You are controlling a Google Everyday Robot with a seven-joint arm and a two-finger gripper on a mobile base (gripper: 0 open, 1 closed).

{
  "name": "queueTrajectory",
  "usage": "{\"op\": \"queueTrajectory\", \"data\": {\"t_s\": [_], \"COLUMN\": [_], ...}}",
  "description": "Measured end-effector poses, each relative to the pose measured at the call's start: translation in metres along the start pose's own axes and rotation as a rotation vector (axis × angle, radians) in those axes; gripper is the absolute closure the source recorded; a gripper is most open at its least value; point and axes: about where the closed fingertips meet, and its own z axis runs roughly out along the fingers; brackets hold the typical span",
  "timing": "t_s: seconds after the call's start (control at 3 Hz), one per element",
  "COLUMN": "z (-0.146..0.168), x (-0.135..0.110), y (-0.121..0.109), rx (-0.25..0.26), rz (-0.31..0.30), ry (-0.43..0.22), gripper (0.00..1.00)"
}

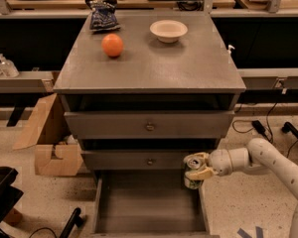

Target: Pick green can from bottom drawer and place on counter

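The grey cabinet has its bottom drawer [149, 205] pulled open, a shallow grey tray that shows nothing inside. My gripper [197, 166] reaches in from the right on a white arm. It is shut on the green can [192, 177], a small pale can with a silver top, and holds it upright above the drawer's back right corner, in front of the middle drawer. The counter [159, 63] is the broad grey top above.
On the counter stand an orange ball [112, 45], a white bowl [168, 30] and a dark blue bag [103, 14]. A cardboard box [52, 152] sits on the floor at left. Cables lie on the floor at right.
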Motion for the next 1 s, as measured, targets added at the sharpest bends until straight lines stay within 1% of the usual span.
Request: {"op": "queueTrajectory", "data": {"t_s": [0.33,0.67,1.0], "z": [0.0,-0.016,-0.054], "x": [0.0,-0.047,-0.172], "y": [0.0,0.016,0.055], "rx": [0.0,0.009,0.066], "rz": [0.0,-0.015,-0.048], "ry": [0.0,-0.012,-0.024], "gripper": [1.0,1.0,1.0]}}
